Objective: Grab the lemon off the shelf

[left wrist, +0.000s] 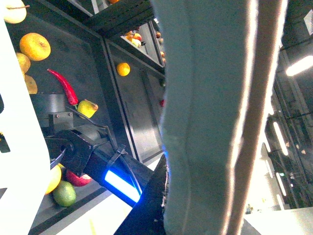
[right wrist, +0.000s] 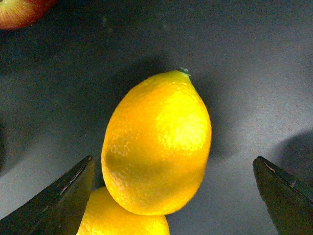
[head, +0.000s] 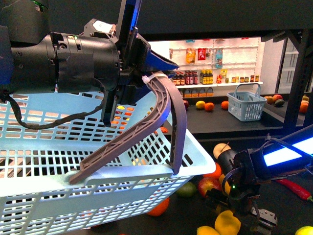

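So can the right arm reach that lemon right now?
Probably yes: the right gripper is open, its fingers flank the lemon, nothing blocks it; a second yellow fruit seems to touch it.

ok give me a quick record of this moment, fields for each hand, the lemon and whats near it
left hand: shut on the basket handle, light-blue basket held up
right hand: open, one finger on each side of the lemon, not touching it
lemon: lying on the black shelf tier, not yet gripped
near lemon: second yellow fruit right beside it; red fruit farther off
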Available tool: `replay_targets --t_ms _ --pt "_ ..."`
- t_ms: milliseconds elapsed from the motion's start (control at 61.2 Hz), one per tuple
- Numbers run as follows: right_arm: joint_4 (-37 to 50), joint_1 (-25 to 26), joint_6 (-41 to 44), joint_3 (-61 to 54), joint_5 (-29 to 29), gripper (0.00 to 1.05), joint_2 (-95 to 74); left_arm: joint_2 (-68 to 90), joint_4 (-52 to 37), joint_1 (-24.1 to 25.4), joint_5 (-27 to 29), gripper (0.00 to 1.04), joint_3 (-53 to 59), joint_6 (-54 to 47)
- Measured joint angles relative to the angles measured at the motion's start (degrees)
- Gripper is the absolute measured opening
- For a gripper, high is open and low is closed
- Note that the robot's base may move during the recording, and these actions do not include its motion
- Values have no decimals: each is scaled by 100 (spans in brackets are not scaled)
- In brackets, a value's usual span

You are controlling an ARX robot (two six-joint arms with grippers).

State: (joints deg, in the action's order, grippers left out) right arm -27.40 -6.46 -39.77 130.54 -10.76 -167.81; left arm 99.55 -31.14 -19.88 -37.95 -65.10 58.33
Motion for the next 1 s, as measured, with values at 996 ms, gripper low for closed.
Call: replay_targets --t_ms 996 --pt "916 127 621 -109 -328 65 -85 0 0 0 0 7 0 0"
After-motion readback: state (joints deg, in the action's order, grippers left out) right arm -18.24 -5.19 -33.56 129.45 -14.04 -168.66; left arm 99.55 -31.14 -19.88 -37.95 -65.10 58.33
